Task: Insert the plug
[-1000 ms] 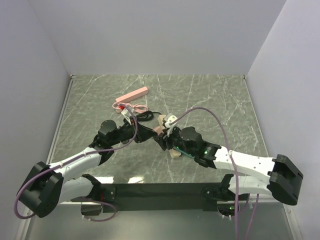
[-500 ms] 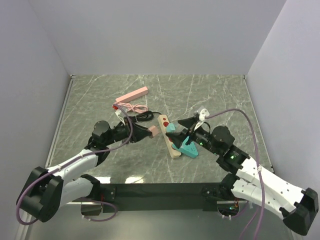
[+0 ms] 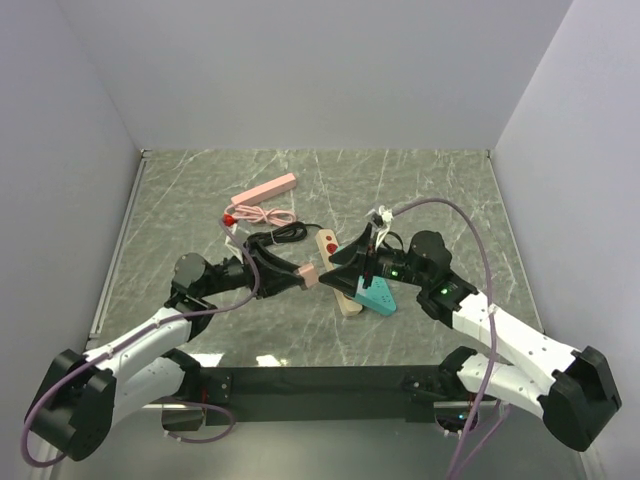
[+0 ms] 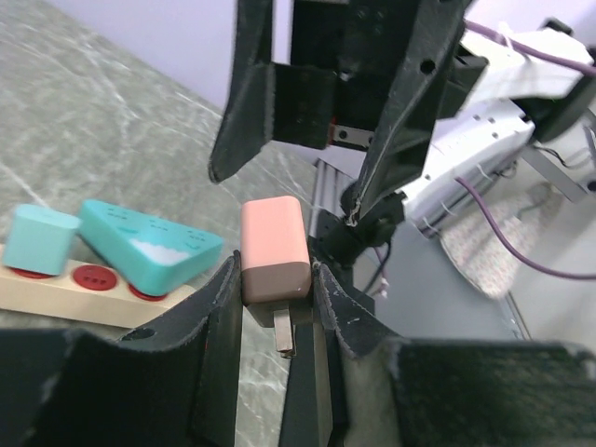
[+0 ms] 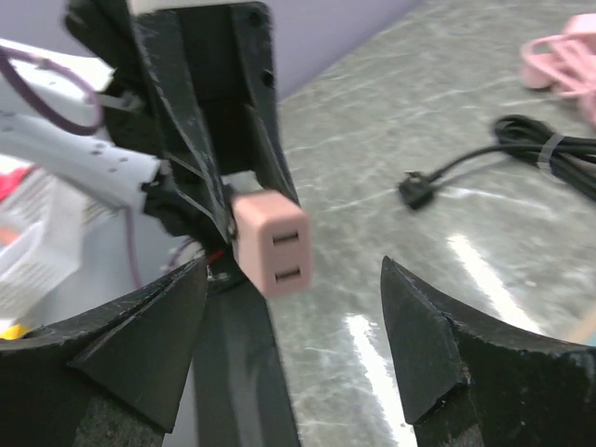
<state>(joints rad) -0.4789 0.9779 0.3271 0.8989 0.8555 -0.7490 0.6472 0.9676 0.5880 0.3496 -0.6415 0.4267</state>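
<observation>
Pink plug (image 4: pixel 274 244) pinched in my left gripper (image 4: pixel 277 284); right gripper (image 5: pixel 293 279), spread, has swung round to face it, just ahead. Regrasp likely; insertion pending.

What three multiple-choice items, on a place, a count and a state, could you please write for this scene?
1. Where is the pink adapter?
A. Lying on the table beside the black cable
B. Between the fingers of the left hand
C. Resting on the wooden strip

2. How many slots show on the adapter's face in the right wrist view?
A. Two
B. Four
C. None

3. What state is the right hand in?
A. Shut on the adapter
B. Shut on nothing
C. Open

Answers:
1. B, since the left wrist view shows the adapter clamped between that hand's two fingers, off the table.
2. A, since two dark slots sit one above the other on its pink face.
3. C, since its fingers stand wide apart with the adapter in front of them, untouched.
</observation>
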